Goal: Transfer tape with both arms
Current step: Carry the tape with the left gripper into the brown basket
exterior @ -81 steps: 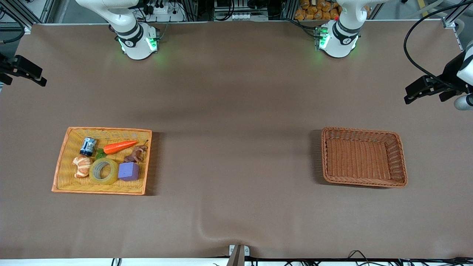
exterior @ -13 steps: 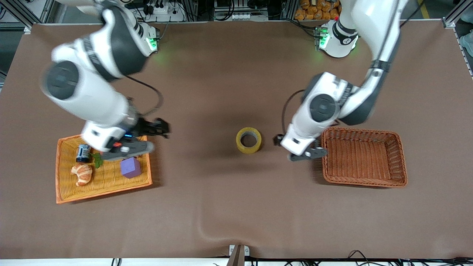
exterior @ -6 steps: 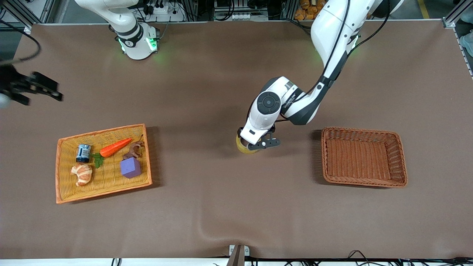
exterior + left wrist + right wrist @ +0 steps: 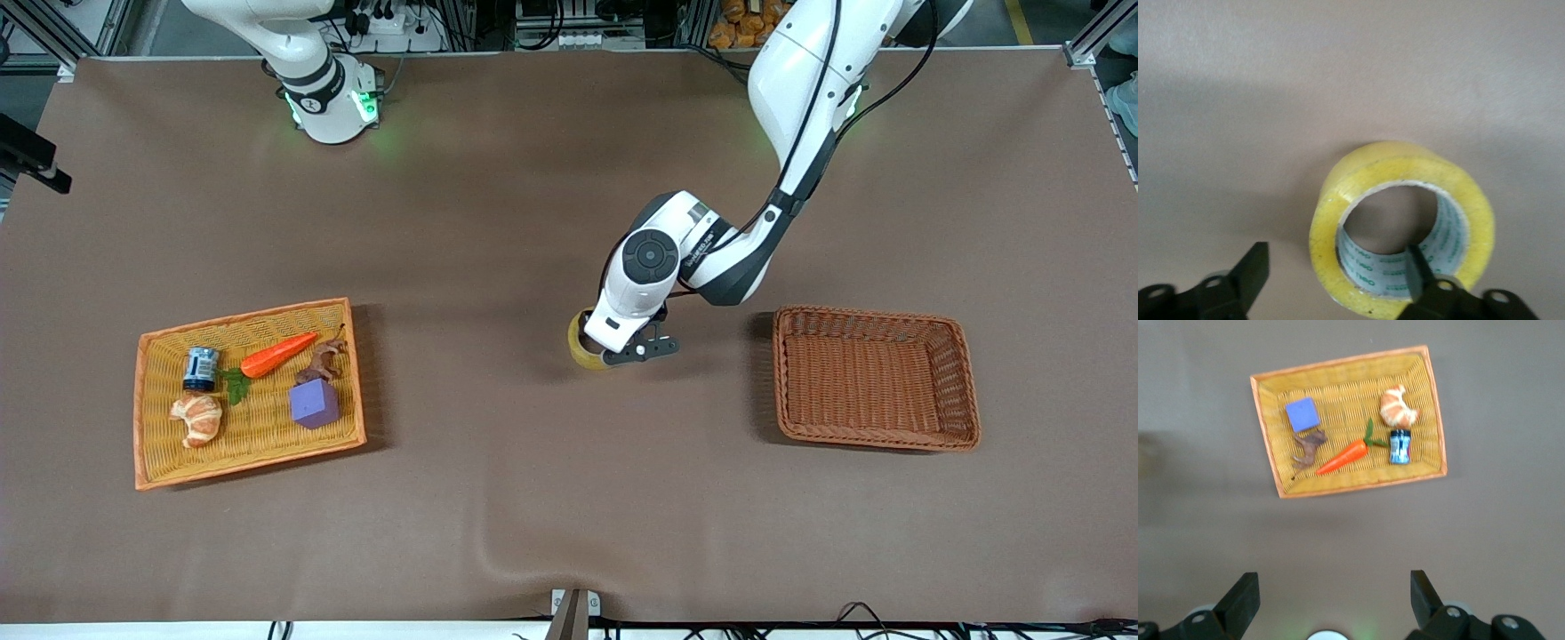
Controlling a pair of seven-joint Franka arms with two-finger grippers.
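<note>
The yellowish tape (image 4: 578, 341) lies flat on the brown table, midway between the tray and the basket. My left gripper (image 4: 622, 348) is down at it and hides most of it. In the left wrist view the tape (image 4: 1338, 220) shows its grey printed core. The left gripper (image 4: 1338, 265) is open and straddles the roll's wall: one finger (image 4: 1417, 267) is inside the hole, the other (image 4: 1253, 268) is outside, apart from the roll. My right gripper (image 4: 1331, 593) is open and empty, high over the right arm's end of the table, and shows at the front view's edge (image 4: 34, 164).
An orange wicker tray (image 4: 151, 462) holds a purple block (image 4: 312, 404), a carrot (image 4: 277, 355), a croissant (image 4: 197, 420), a can (image 4: 201, 368) and a brown toy animal (image 4: 322, 360). The tray also shows in the right wrist view (image 4: 1351, 363). An empty brown basket (image 4: 876, 437) stands toward the left arm's end.
The tape went from the tray to the table's middle. My left gripper moved from beside the basket onto the tape. My right gripper withdrew to the view's edge.
</note>
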